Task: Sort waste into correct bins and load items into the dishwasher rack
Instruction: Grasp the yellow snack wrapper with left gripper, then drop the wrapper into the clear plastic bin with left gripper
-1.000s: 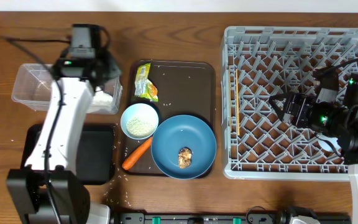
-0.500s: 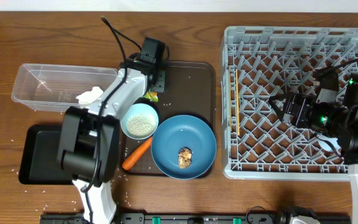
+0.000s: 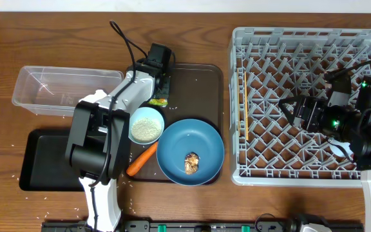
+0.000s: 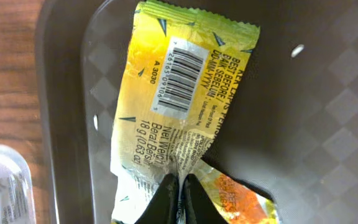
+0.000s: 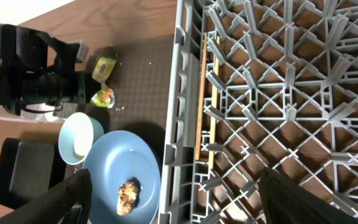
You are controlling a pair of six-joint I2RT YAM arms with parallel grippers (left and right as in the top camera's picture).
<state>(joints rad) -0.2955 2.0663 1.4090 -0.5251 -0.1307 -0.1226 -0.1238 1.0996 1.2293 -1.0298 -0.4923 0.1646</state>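
1. The dishwasher rack (image 3: 269,64) is standing at the right with no plate, bowl or cup in it; the right gripper (image 5: 174,186) is hovering over its lattice, fingers spread wide and empty.
2. The serving tray (image 3: 198,84) is carrying the wrapper (image 4: 166,106) at its upper-left corner.
3. The left gripper (image 4: 180,193) is pinching the wrapper's crumpled middle, tips closed tight on it — waste sorting is the step in hand.
4. The next move is calling for a lift and a carry left to the clear box (image 3: 44,87) — the wrapper seems to be lying flat, though that is hard to judge.

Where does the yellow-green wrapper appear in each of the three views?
Overhead: only a sliver of the wrapper shows, near the left edge of the dark-brown serving tray.
Left wrist: it fills the centre.
Right wrist: small, upper left.
Shared landmark: that tray, beneath it in all three.
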